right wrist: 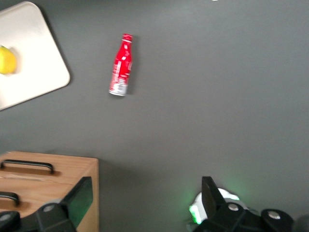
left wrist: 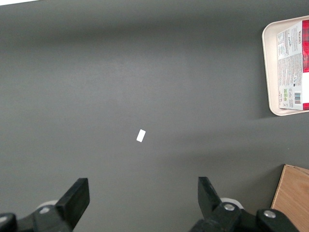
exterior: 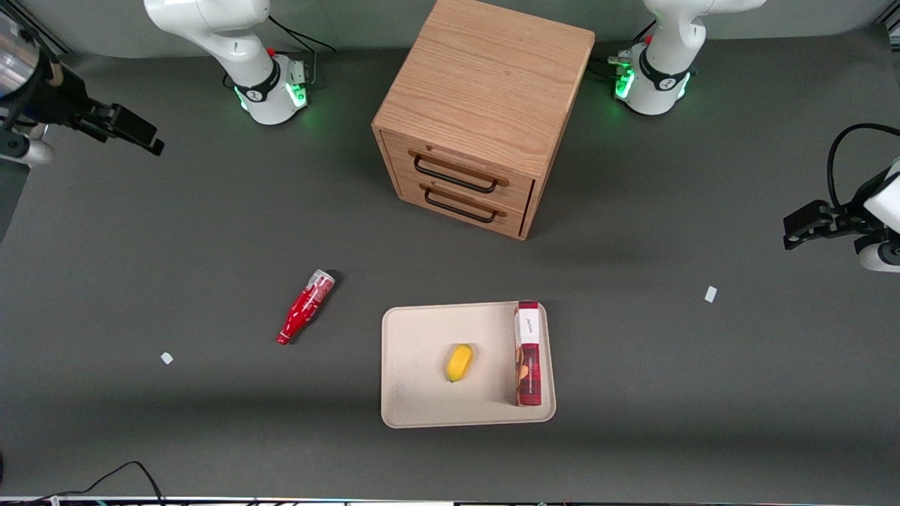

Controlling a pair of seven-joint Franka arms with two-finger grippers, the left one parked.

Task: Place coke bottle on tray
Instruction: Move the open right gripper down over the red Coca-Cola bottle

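Note:
The coke bottle (exterior: pixel 306 307) lies on its side on the dark table, red cap pointing nearer the front camera, clear base farther from it. It lies beside the cream tray (exterior: pixel 422 337), toward the working arm's end, not touching it. The right wrist view shows the bottle (right wrist: pixel 121 65) and a corner of the tray (right wrist: pixel 34 58). My right gripper (exterior: pixel 151 140) hangs high near the working arm's end of the table, well away from the bottle. In the right wrist view the gripper (right wrist: pixel 145 198) is open and empty.
A yellow fruit (exterior: pixel 459 362) and a red-and-white box (exterior: pixel 528 351) sit on the tray. A wooden two-drawer cabinet (exterior: pixel 485 105) stands farther from the front camera than the tray. White scraps (exterior: pixel 166 358) (exterior: pixel 711 294) lie on the table.

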